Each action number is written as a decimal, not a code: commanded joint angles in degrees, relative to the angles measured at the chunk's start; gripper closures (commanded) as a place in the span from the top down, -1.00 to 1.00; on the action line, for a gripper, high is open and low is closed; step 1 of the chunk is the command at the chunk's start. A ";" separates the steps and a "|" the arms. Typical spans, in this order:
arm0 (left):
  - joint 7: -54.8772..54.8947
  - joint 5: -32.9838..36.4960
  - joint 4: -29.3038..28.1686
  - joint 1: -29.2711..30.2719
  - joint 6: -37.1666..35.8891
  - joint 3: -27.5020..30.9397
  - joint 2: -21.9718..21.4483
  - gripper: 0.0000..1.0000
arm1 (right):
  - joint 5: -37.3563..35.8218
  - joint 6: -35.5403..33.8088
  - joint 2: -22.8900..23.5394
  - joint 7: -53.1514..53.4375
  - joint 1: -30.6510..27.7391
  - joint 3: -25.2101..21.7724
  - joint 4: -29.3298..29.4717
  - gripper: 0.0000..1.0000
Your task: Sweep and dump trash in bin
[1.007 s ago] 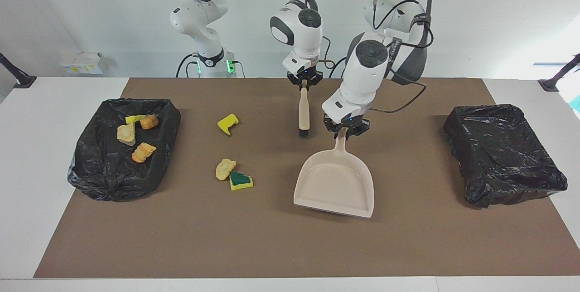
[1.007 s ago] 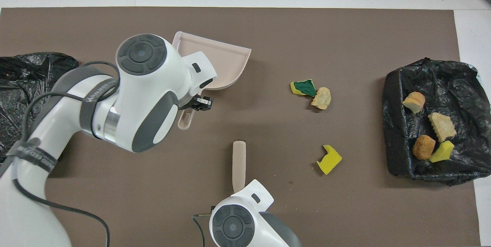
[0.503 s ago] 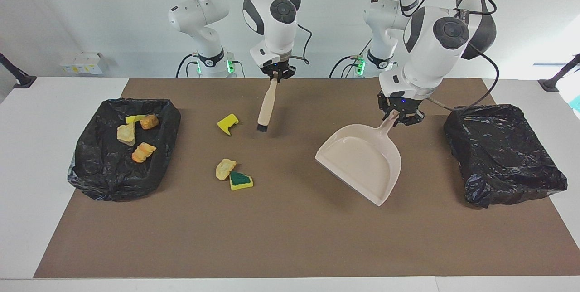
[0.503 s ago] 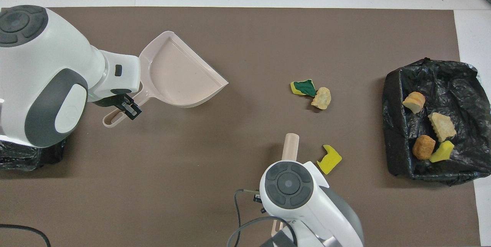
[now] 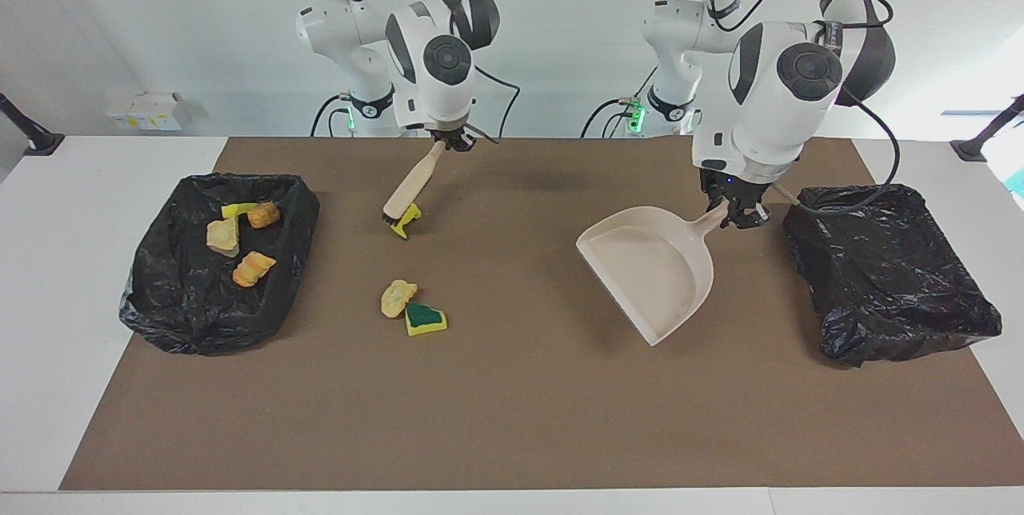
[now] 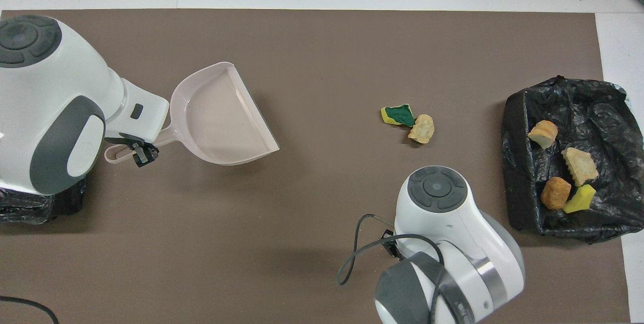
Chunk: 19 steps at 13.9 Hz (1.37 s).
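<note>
Four scraps binned, three loose on the mat, both arms holding tools.

Black-bagged bin (image 5: 216,259) at the right arm's end of the table holds four trash scraps (image 5: 240,239): two tan, one orange, one yellow; black-bagged bin (image 5: 888,267) at the left arm's end shows nothing inside. Loose trash on the brown mat (image 5: 512,419): a yellow bit (image 5: 406,221), and farther from the robots a tan lump (image 5: 398,297) touching a green-faced sponge bit (image 5: 425,318). Right gripper (image 5: 453,143) is clamped on the brush (image 5: 410,187) handle, brush slanted, black bristles at the yellow bit. Left gripper (image 5: 740,215) is clamped on the dustpan (image 5: 652,271) handle, pan tilted, just beside the second bin. In the overhead view the right arm hides brush and yellow bit; the facing view shows both. The overhead view shows the left gripper (image 6: 141,150) pinching the dustpan (image 6: 216,117) handle.
</note>
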 commanded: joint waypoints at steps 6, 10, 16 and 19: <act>-2.64 2.51 -21.05 -1.95 14.64 -1.01 -10.68 -1.00 | 0.25 14.90 -7.15 -18.24 -9.41 0.88 -14.28 -1.00; -6.60 2.51 -23.52 -3.79 19.12 -0.92 -9.36 -1.00 | 1.22 21.51 1.18 -21.93 -8.27 1.14 -7.80 -1.00; -8.89 2.51 -23.70 -4.84 20.63 -1.01 -7.95 -1.00 | 4.03 21.34 8.68 -22.64 1.04 1.14 4.52 -1.00; -9.60 2.51 -23.79 -4.94 21.60 -1.01 -6.90 -1.00 | 2.99 15.22 9.65 -23.43 0.44 1.06 10.13 -1.00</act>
